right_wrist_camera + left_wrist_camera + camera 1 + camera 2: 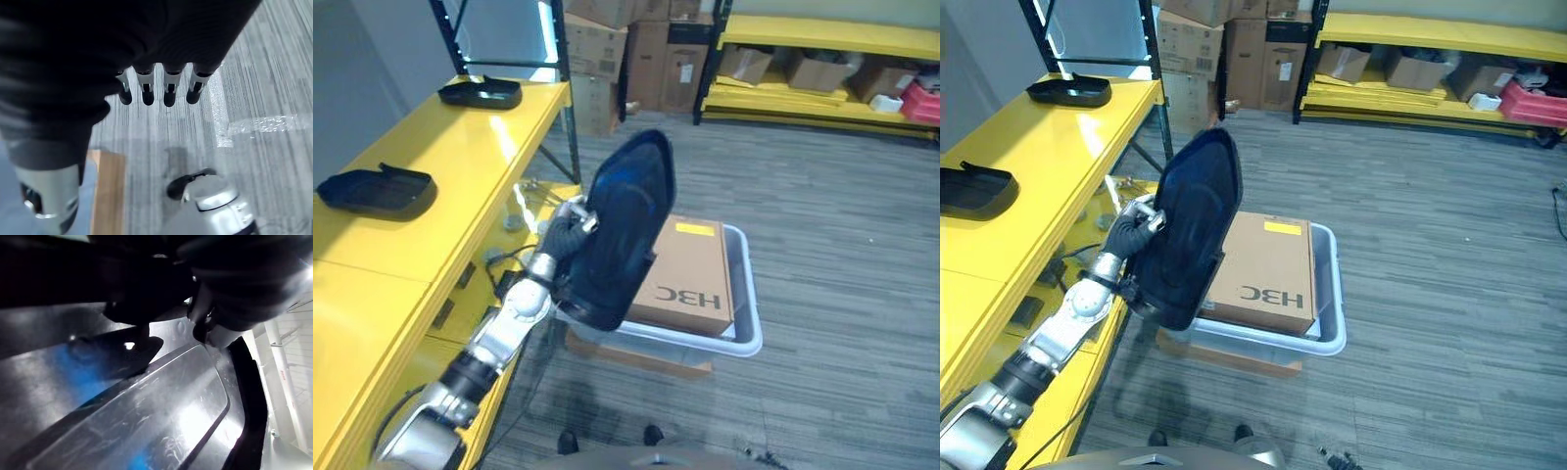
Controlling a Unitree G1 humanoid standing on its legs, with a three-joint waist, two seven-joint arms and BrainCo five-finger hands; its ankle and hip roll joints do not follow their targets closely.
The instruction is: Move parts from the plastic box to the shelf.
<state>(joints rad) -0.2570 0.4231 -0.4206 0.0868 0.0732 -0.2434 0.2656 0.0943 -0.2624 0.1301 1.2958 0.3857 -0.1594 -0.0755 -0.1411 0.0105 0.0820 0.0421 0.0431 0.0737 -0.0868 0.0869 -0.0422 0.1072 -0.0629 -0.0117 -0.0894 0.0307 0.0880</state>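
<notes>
Left hand (570, 233) grips edge of black part (625, 230), raised above plastic box (747, 294). Right hand (159, 88) hangs relaxed, empty. Best: swing part level toward yellow shelf (460, 147), clear of shelf post.

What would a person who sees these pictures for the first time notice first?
First is the big black curved part, held upright in the left hand above the near edge of the plastic box. A brown cardboard box lies in that plastic box on the grey floor. Two more black parts lie on the yellow shelf at the robot's left.
</notes>
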